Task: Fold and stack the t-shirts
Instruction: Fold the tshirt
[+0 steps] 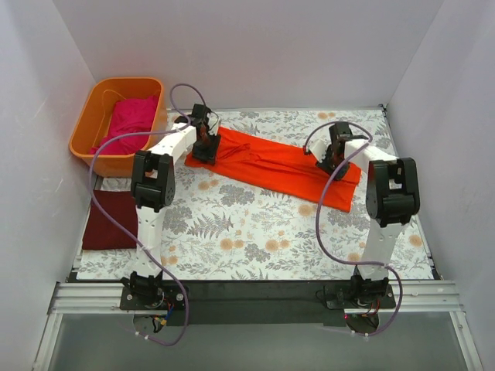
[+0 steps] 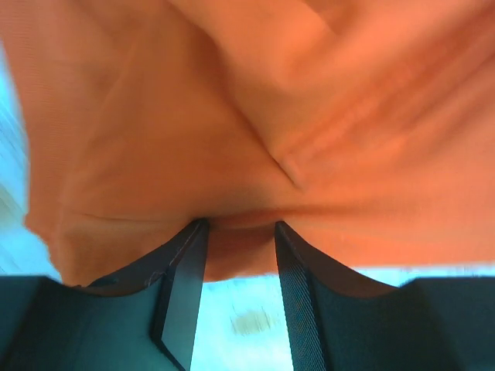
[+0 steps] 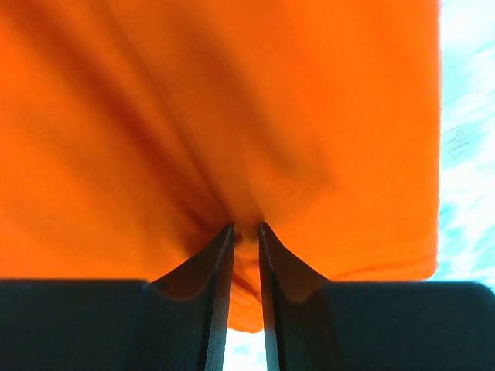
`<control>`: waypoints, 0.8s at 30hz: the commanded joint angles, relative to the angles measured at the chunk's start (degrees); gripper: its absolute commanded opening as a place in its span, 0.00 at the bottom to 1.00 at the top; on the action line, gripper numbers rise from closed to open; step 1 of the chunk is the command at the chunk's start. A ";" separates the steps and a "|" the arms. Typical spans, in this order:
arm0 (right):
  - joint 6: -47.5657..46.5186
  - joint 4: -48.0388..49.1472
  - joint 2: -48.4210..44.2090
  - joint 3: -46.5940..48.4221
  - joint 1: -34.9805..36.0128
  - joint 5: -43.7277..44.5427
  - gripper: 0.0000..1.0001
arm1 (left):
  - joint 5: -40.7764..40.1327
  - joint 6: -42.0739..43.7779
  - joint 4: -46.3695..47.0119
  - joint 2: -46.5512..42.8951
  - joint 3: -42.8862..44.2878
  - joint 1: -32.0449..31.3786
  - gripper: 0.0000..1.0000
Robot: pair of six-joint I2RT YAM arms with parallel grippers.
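Right gripper (image 3: 245,226) pinches orange t-shirt (image 3: 232,116)

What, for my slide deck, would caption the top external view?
Right gripper pinches one end of orange-red t-shirt, left gripper part open at the other; magenta t-shirt in tub, maroon t-shirt at left.

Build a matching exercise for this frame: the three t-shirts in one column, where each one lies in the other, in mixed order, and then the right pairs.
Things:
1. orange-red t-shirt
2. magenta t-shirt
3. maroon t-shirt

Places:
A. bunched inside the orange tub at the far left
B. folded flat at the left edge of the table
C. spread across the far half of the table, between the two arms

Pairs: 1-C, 2-A, 3-B
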 commanded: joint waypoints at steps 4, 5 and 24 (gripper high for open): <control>-3.38 -8.65 -14.73 -22.73 9.10 -7.37 0.26 | -5.51 8.36 -2.21 21.00 33.06 1.12 0.39; -2.78 -10.74 -17.19 -25.19 13.47 -9.56 0.26 | -4.81 9.49 -1.78 22.50 36.94 1.12 0.39; -6.73 -19.38 -6.67 -3.86 9.39 -13.98 0.22 | 9.44 -1.31 20.29 -13.93 0.17 1.03 0.55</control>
